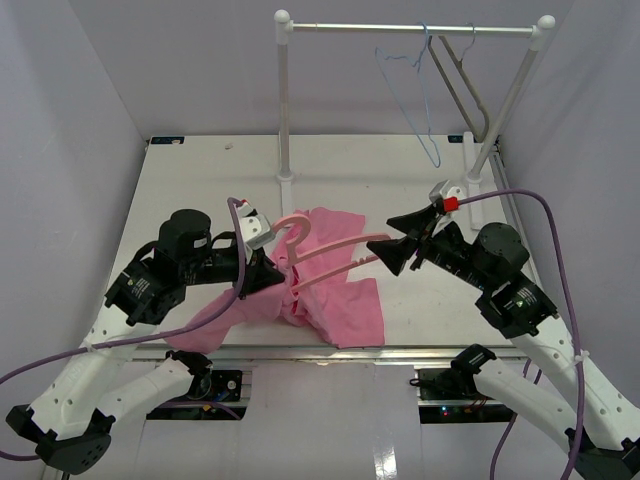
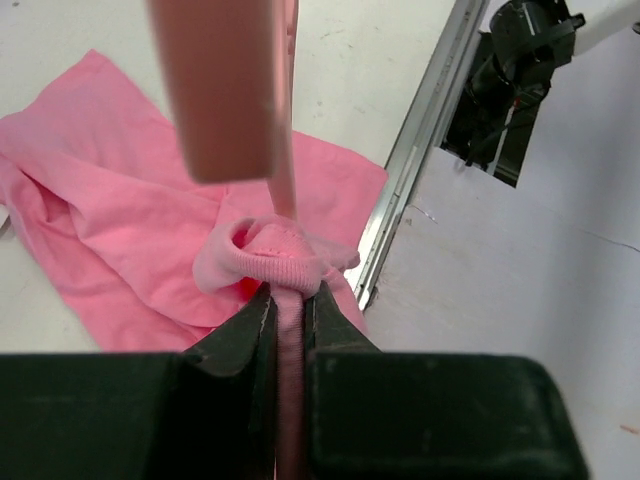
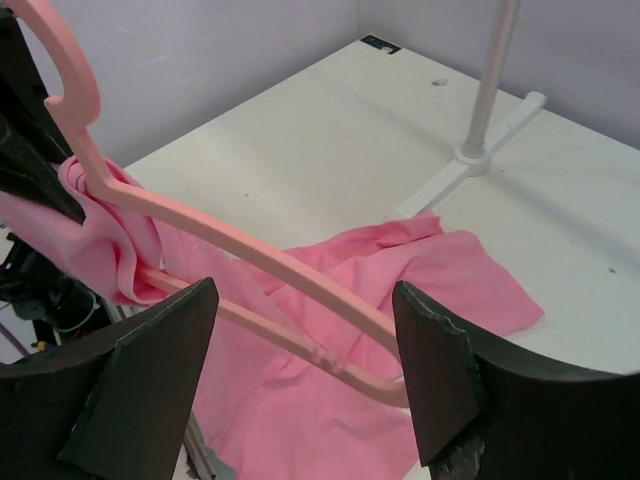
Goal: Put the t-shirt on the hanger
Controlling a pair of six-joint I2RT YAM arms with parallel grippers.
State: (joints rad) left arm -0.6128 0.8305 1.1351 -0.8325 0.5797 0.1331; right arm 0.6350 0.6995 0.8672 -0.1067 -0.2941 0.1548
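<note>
right wrist view: right end effector (image 3: 302, 300) is apart, fingers wide. the hanger (image 3: 250, 255) has its far end in the gap between them, and i see no contact on either side. left end effector (image 2: 290, 298) is clamped on the hanger at the hook end, with the shirt (image 3: 440, 270) collar bunched right at the jaws. can't tell if cloth is pinched in there too.

where things are:
- the hanger is held off the desk (image 3: 330, 130), slanting from the left end effector over to the right one
- the hanger arm toward the right end effector looks bare past the collar bunch, the other is inside the shirt
- the rest of the shirt hangs off the collar and lies crumpled on the desk under the hanger, near the front edge

my read: one hanger shoulder is in the shirt, the right one isn't. the step in hand is getting cloth over the free end.

to do it well:
- right side should take cloth only, close to the collar rim, not the plastic
- pull along the hanger arm toward the tip, not sideways, or the hanger will likely pivot in the left grip
- keep the hanger high so the shirt body has slack
- go slow at the small notch near the tip of the lower bar, as the hem may snag there
- left grip stays clamped throughout
</note>
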